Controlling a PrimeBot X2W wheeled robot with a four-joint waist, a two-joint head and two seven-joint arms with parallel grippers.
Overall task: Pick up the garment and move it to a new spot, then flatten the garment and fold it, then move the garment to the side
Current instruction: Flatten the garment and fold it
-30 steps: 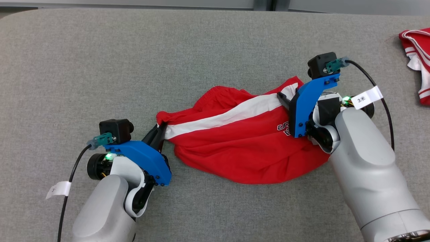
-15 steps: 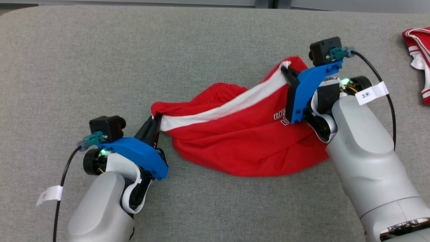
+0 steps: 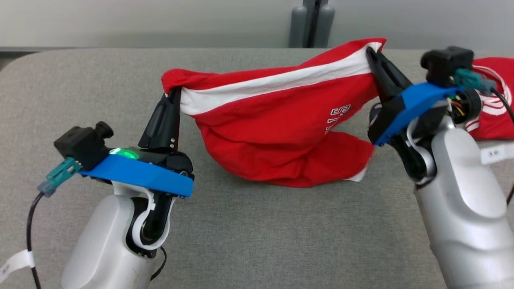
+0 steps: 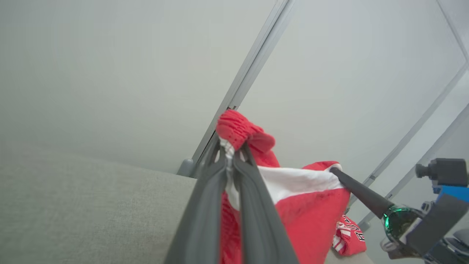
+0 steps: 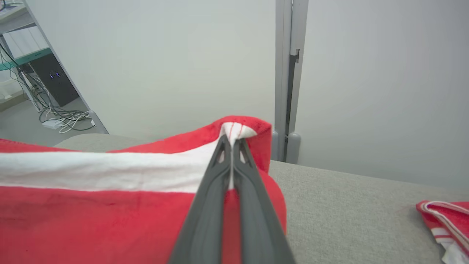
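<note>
Jaws on the left gripper (image 3: 173, 93), around 9 o'clock in the head view, are pinched tight on one white-striped corner of the red garment (image 3: 281, 132). It hangs stretched across the middle, its bottom sagging onto the grey tabletop (image 3: 257, 233). Over at 2 o'clock, the right gripper (image 3: 371, 54) has its jaws clamped on the other corner.

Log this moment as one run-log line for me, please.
phase: pick-up | left gripper: shut on garment | right gripper: shut on garment | garment: strung between them, sagging over table
</note>
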